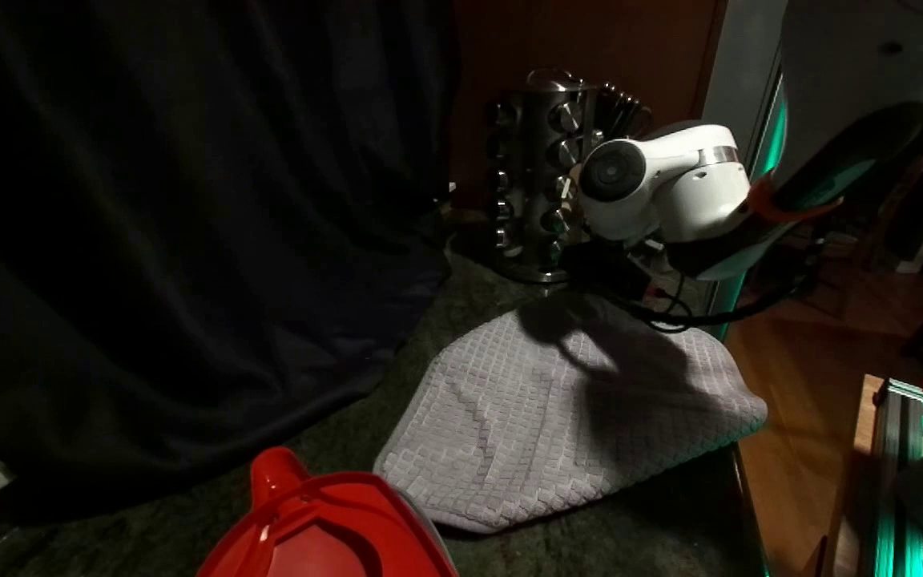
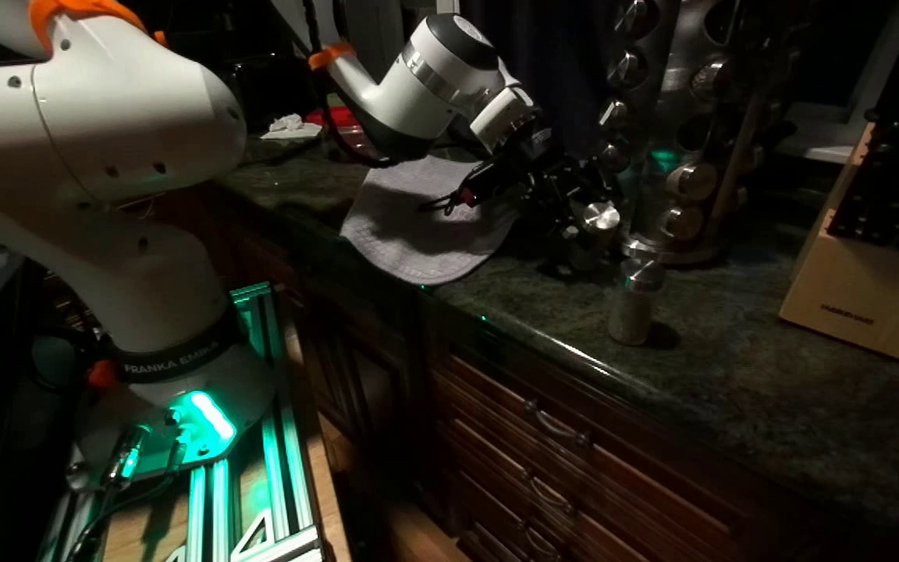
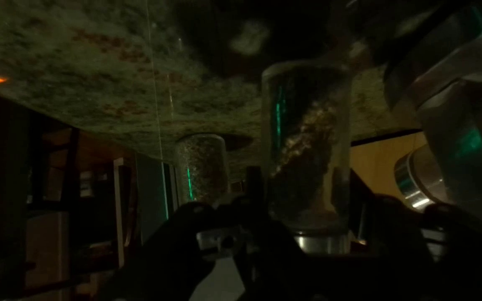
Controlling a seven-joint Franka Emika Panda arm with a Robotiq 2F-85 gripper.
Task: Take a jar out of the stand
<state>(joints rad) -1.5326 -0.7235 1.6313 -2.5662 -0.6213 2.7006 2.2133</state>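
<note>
The gripper (image 3: 303,186) pinches a jar (image 3: 308,154) with grainy contents (image 3: 313,125); the stand (image 2: 664,129), upper right in an exterior view, holds capped jars (image 2: 691,181).

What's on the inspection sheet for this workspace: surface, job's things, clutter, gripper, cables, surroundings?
Surface: dark mottled countertop; grey cloth over part of it.
Job's things: stand upright, silver-capped jars in it; held jar outside it, cap up; loose jar upright on the countertop.
Clutter: knife block; red plastic object, cut off by the frame.
Gripper: shut on the held jar; can't tell whether its base clears the countertop.
Cables: black cable looping below the arm.
Surroundings: dark curtain, wooden drawers; dim light.
</note>
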